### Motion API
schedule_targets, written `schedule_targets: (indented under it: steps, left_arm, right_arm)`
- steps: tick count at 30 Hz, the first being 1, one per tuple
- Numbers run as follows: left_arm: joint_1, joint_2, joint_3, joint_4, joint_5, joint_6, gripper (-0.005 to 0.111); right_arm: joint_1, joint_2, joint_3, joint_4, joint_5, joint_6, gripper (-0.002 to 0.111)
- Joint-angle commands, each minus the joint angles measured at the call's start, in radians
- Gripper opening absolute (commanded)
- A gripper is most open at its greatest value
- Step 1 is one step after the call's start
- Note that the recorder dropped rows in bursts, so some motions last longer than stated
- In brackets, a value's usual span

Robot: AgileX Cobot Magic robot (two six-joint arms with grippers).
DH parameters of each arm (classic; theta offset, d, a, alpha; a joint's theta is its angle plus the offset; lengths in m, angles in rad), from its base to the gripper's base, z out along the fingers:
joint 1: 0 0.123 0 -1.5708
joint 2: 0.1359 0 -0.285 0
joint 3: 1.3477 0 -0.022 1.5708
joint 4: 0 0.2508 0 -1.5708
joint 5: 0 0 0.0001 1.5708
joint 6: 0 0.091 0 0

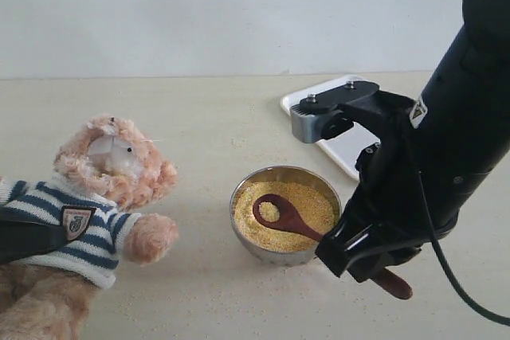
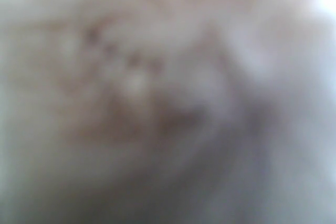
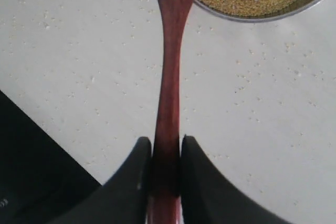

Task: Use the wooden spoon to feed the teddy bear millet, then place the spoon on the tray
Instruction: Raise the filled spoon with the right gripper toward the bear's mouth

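The teddy bear (image 1: pixel 111 165) leans at the left in its striped sweater. My left gripper (image 1: pixel 28 240) shows as a dark finger pressed across the bear's torso, clasping it. The left wrist view holds only blurred teddy bear (image 2: pixel 136 87) fur. The millet (image 1: pixel 307 201) fills a steel bowl (image 1: pixel 275 256) at the centre. The wooden spoon (image 1: pixel 279 214) is held up with its bowl over the millet, a few grains in it. My right gripper (image 1: pixel 362 248) is shut on the spoon's handle (image 3: pixel 170 66) just outside the bowl, its jaws (image 3: pixel 167 148) tight on both sides. The tray (image 1: pixel 343 145) lies behind, partly hidden by the right arm.
Loose millet grains (image 3: pixel 252 114) are scattered over the pale tabletop (image 1: pixel 199 125) around the bowl. The right arm's black body (image 1: pixel 462 117) fills the right side, above the tray and the bowl's right edge. A plain wall stands behind the table.
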Motion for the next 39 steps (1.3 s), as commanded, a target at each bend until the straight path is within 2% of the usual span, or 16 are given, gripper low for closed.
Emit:
schedule_targets:
  steps: [1,4,6,14,23,39]
  left_arm:
    - [0.002,-0.001,-0.001,-0.018,0.024,0.004,0.005]
    - [0.002,-0.001,-0.001,-0.018,0.024,0.004,0.005]
    - [0.002,-0.001,-0.001,-0.018,0.024,0.004,0.005]
    - [0.002,-0.001,-0.001,-0.018,0.024,0.004,0.005]
    - [0.002,-0.001,-0.001,-0.018,0.024,0.004,0.005]
    - [0.002,-0.001,-0.001,-0.018,0.024,0.004,0.005]
  right_arm:
    - [-0.001,-0.010,-0.002,-0.013,0.000,0.002,0.000]
    - [-0.001,-0.010,-0.002,-0.063,-0.029,0.098,0.000]
    - [-0.001,-0.010,-0.002,-0.019,-0.011,0.042,0.000]
    - [0.054,-0.030,-0.032,-0.013,-0.022,0.043,0.000]
    - [0.182,-0.006,-0.181,-0.012,-0.011,0.052,0.000]
    - [0.280,0.210,-0.481,-0.092,0.067,0.091,0.000]
